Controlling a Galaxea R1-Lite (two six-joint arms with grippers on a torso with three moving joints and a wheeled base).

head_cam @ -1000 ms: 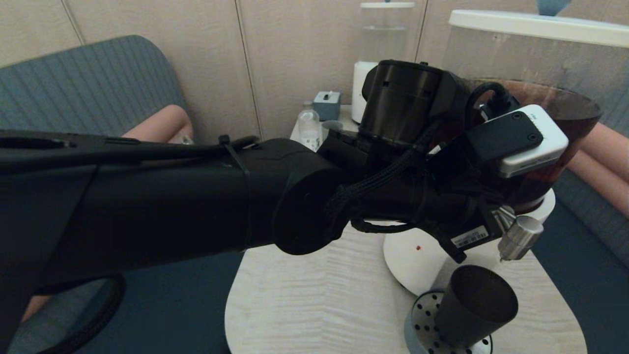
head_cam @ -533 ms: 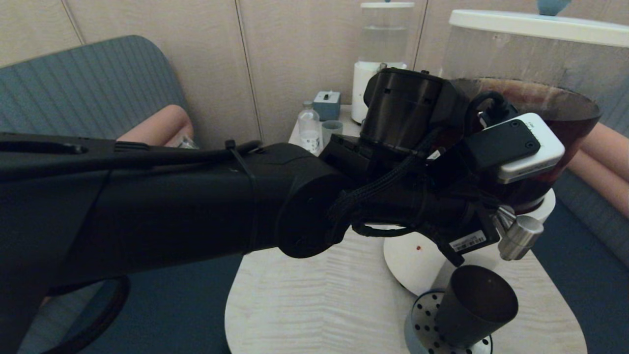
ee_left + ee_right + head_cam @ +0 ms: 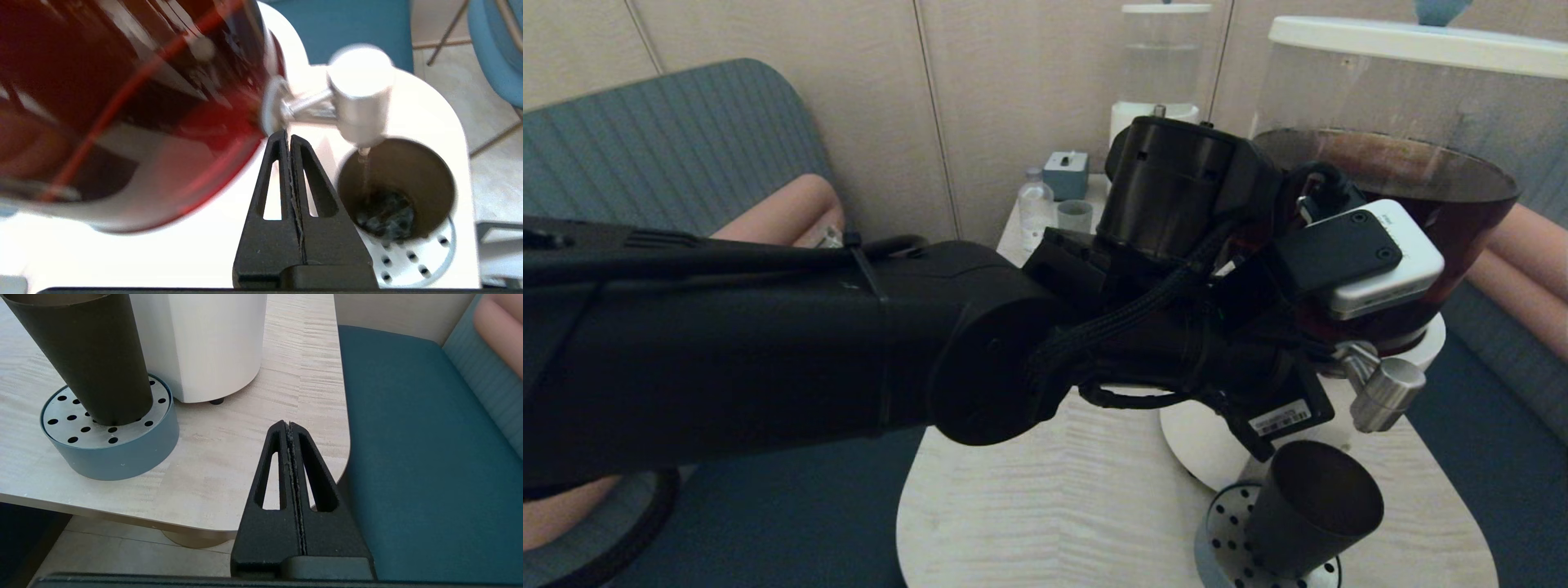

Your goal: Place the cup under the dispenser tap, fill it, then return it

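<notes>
The black cup (image 3: 1311, 510) stands upright on a round perforated drip tray (image 3: 1225, 523), directly below the steel dispenser tap (image 3: 1384, 396). In the left wrist view a thin stream runs from the tap (image 3: 359, 90) into the cup (image 3: 433, 175), and dark liquid lies in its bottom. My left gripper (image 3: 288, 136) is shut and empty. Its tips are at the tap's stem, against the big dispenser (image 3: 122, 81) of brown liquid. My right gripper (image 3: 288, 426) is shut and empty, low by the table's right front corner, apart from the cup (image 3: 94, 355).
My left arm (image 3: 768, 343) spans the head view and hides much of the table (image 3: 1054, 506). At the back stand a smaller dispenser with clear liquid (image 3: 1164, 65), a small bottle (image 3: 1033, 208), a grey-blue cup (image 3: 1075, 216) and a grey box (image 3: 1066, 171). Blue seats flank the table.
My left arm's wrist has sunk a little and shifted left beside the dispenser. The cup and tray have not moved.
</notes>
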